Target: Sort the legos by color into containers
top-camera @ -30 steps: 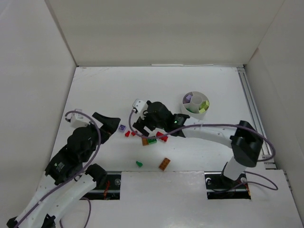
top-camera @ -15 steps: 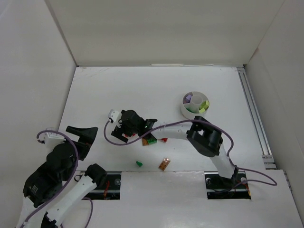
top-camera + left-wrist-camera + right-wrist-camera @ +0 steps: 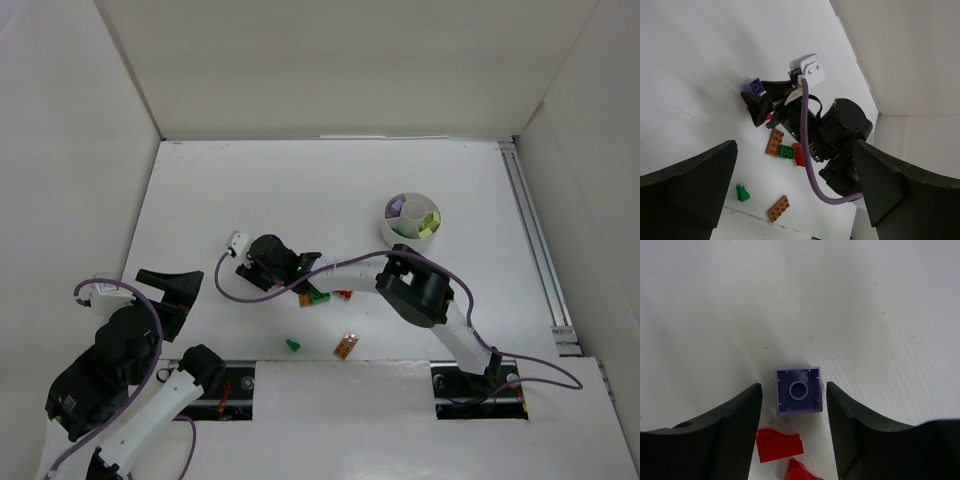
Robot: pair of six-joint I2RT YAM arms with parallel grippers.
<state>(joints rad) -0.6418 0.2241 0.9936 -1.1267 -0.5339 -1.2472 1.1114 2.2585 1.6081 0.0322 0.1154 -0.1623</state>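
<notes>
A purple lego (image 3: 798, 397) lies studs-down on the table between the fingers of my right gripper (image 3: 794, 386). A thin gap shows on each side of it, so the jaws stand open and astride it, touching nothing. Two red legos (image 3: 779, 445) lie just to the right and front of it. From above, the right gripper (image 3: 256, 263) covers the purple lego. An orange (image 3: 305, 297), a green (image 3: 319, 297) and a red lego (image 3: 343, 294) cluster under the right arm. My left gripper (image 3: 170, 290) hangs wide open and empty at the near left. The white dish of containers (image 3: 388, 232) holds purple and pale yellow legos.
A small green lego (image 3: 293, 345) and an orange plate (image 3: 346, 345) lie near the front edge. The right arm's purple cable (image 3: 807, 150) loops over the cluster. White walls enclose the table on the left, back and right.
The right arm swung left from the central cluster to the purple lego, and its jaws narrowed around it. The left arm drew back toward the near left corner, still open.
</notes>
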